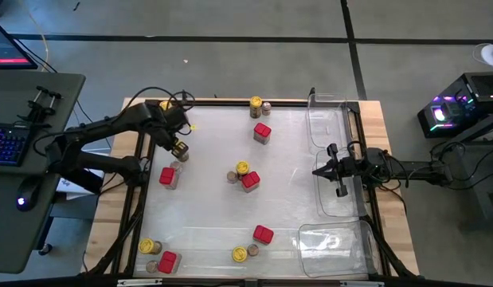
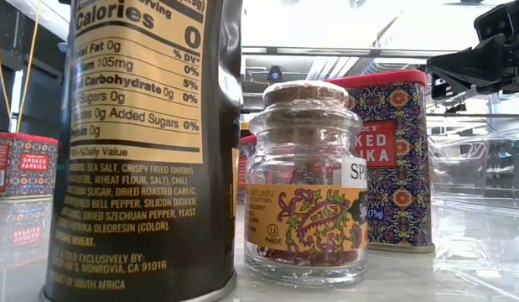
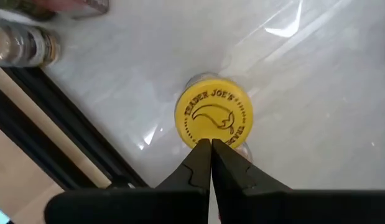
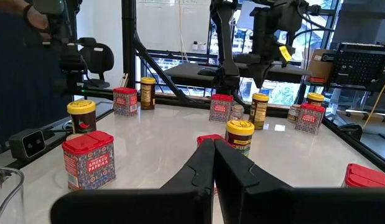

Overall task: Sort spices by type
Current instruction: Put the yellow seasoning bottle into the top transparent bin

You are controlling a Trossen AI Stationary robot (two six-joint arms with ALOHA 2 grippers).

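A white worktop (image 1: 206, 207) seen from above, with spice containers scattered across it in small groups. The left end effector (image 1: 180, 147) hangs near the worktop's left edge, its two fingers clenched together with nothing between them. In the left wrist view the fingertips meet just above the edge of a yellow-lidded jar (image 3: 213, 117), which stands upright on the worktop; whether they touch the lid cannot be told. Just beside this spot stands a red paprika tin (image 1: 168, 176) with a small cork-topped jar (image 1: 178, 165) next to it.

The right end effector (image 1: 340, 169) waits at the right side, over a clear plastic tray (image 1: 326, 119), fingers clenched and empty.

Near the middle, a yellow-lidded jar (image 1: 242, 168), a red tin (image 1: 250, 181) and a small jar sit close together. Further groups stand at the far edge, led by a red tin (image 1: 262, 131), and along the near edge, with another red tin (image 1: 263, 233) and a yellow lid (image 1: 240, 254). A second clear tray (image 1: 334, 249) lies at the near right corner.

The low view shows a cork-topped glass jar (image 2: 304, 180) close up, between a dark-labelled jar (image 2: 142, 143) and a patterned paprika tin (image 2: 393, 159).
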